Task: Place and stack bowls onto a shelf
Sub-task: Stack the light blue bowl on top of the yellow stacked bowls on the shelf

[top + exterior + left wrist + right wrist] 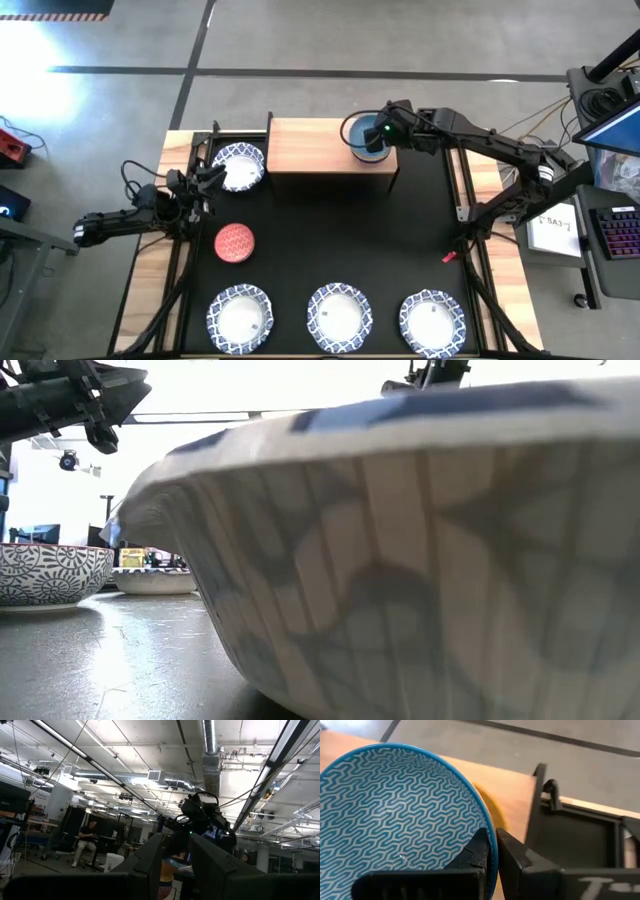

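The blue bowl [362,137], with a zigzag pattern inside, is at the right end of the light-wood shelf [310,145]. My right gripper [382,132] is shut on it. A sliver of yellow-tan bowl [487,806] shows beneath it. My left gripper [207,182] is open at the table's left, beside a white blue-rimmed bowl [238,166] that rests on the black mat. The red bowl [235,242] stands on the mat just nearer. In the left wrist view, the left gripper [176,865] points upward with nothing between its fingers. My right gripper pinches the blue bowl's rim [493,831] on its right-hand side, one finger [479,855] inside the bowl and one [517,855] outside. The fingers slant down from the table's right. The bowl sits upright over the yellow-tan bowl; whether it rests on it, I cannot tell.
Three more white blue-rimmed bowls stand in a row along the near edge [240,318], [338,315], [432,321]; one of them [420,540] fills the low view. A patterned bowl [50,573] shows at its left. The shelf's left part is bare wood.
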`<state>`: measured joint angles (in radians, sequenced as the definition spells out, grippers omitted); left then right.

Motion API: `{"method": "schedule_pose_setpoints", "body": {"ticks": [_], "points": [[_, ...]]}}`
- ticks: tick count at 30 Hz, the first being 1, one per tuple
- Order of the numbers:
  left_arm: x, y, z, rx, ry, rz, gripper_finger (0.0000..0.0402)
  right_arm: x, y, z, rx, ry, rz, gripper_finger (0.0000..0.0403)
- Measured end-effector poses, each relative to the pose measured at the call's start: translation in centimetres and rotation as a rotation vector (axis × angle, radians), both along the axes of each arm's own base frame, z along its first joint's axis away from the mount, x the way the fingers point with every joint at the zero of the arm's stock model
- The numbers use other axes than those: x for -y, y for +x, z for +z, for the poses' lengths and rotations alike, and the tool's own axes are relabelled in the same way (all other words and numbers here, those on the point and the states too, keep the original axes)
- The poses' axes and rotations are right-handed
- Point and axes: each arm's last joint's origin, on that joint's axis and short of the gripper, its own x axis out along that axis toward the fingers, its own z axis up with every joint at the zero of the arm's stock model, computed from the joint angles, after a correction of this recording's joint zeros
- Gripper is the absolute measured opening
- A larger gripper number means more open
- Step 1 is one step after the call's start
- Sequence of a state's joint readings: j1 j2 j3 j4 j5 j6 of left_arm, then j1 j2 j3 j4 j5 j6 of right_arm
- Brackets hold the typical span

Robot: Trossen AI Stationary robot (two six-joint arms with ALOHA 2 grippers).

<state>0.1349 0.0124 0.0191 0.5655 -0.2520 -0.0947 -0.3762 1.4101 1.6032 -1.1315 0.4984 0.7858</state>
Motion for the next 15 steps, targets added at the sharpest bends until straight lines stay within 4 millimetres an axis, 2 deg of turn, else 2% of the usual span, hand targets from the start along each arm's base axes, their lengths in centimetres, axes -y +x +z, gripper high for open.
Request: {"method": "schedule_pose_setpoints", "body": {"ticks": [6, 15], "points": [[0.00, 0.00, 0.01, 0.000, 0.000, 0.000, 0.0082, 0.81, -0.23, -0.12, -0.017, -0.004, -0.013, 0.0013], [0.00, 0.00, 0.00, 0.000, 0.000, 0.000, 0.0082, 0.79, -0.32, -0.61, -0.068, 0.019, -0.007, 0.0013]]}}
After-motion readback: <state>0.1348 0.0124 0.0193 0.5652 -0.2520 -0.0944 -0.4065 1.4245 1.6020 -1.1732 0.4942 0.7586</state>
